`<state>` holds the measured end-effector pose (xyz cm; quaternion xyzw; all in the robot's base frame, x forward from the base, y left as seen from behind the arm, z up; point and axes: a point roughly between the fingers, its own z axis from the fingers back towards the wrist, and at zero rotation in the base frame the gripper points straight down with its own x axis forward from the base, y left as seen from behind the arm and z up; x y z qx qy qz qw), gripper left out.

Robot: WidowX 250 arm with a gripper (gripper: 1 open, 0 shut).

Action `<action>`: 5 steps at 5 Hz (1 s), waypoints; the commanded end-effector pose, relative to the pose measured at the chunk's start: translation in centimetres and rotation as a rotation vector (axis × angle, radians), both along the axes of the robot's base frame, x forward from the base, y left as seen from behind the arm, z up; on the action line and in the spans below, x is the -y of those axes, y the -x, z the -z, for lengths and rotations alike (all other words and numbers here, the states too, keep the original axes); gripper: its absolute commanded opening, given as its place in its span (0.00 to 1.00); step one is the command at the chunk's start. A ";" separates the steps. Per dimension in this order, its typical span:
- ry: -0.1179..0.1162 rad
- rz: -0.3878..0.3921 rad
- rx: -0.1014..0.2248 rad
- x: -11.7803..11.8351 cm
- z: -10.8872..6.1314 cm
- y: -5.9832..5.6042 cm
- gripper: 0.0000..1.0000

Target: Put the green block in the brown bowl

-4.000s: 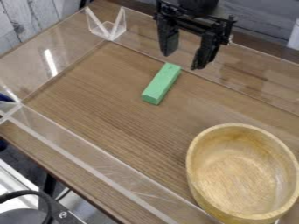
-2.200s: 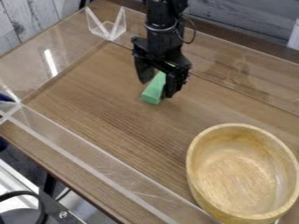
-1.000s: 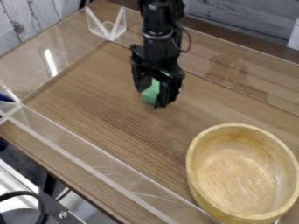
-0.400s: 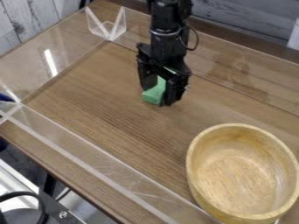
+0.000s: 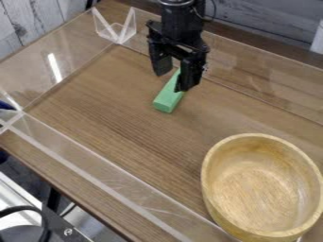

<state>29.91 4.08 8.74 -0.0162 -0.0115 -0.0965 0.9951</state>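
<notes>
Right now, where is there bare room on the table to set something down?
Bare tabletop lies left of the green block, toward the clear strip, and below the block, left of the brown bowl. It is crowded around the block's upper end, where the end effector hovers.

My arm in from top of view, gripper (image 5: 177,70) open, pointing down.
Black arm (image 5: 180,9) reaches in at top edge, dark fingers spread L/R w/ gap btwn, tips low in frame's upper half.
</notes>
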 end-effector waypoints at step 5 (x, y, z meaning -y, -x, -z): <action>-0.042 -0.140 0.058 -2.4 3.8 -1.4 0.00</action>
